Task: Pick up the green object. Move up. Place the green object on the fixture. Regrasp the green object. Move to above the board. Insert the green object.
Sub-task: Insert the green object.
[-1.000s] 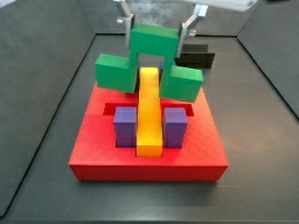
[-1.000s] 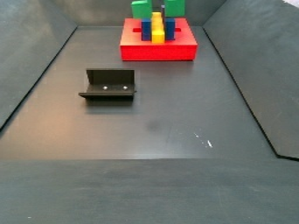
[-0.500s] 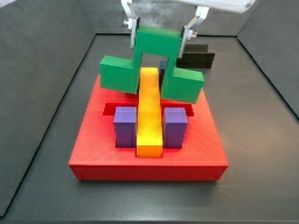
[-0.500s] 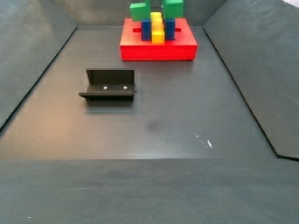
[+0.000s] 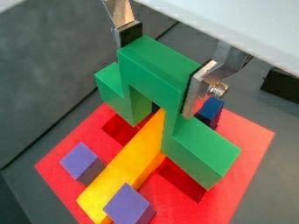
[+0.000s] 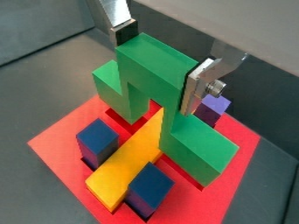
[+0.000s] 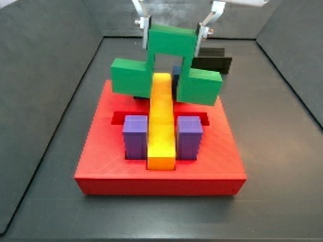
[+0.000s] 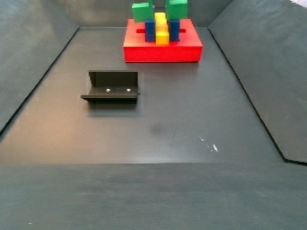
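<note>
My gripper (image 5: 163,59) is shut on the raised centre block of the green object (image 5: 163,101), one finger (image 6: 201,83) on each side of it. In both wrist views the green object straddles the far end of the yellow bar (image 6: 128,159), with its two side arms low over the red board (image 7: 161,163). I cannot tell whether the arms touch the board. In both side views the green object (image 7: 171,71) (image 8: 145,11) stands above the board (image 8: 162,51). The fixture (image 8: 111,87) sits apart on the floor and holds nothing.
Two purple blocks (image 7: 135,134) (image 7: 191,134) flank the yellow bar (image 7: 161,118) at the board's near end in a side view. Blue blocks (image 6: 100,140) stand beside the bar. Dark sloping walls (image 8: 36,81) enclose the grey floor (image 8: 156,135). The fixture (image 7: 214,62) stands behind the board.
The gripper and the green object have shifted slightly sideways over the board's far end. The board and the fixture have not moved.
</note>
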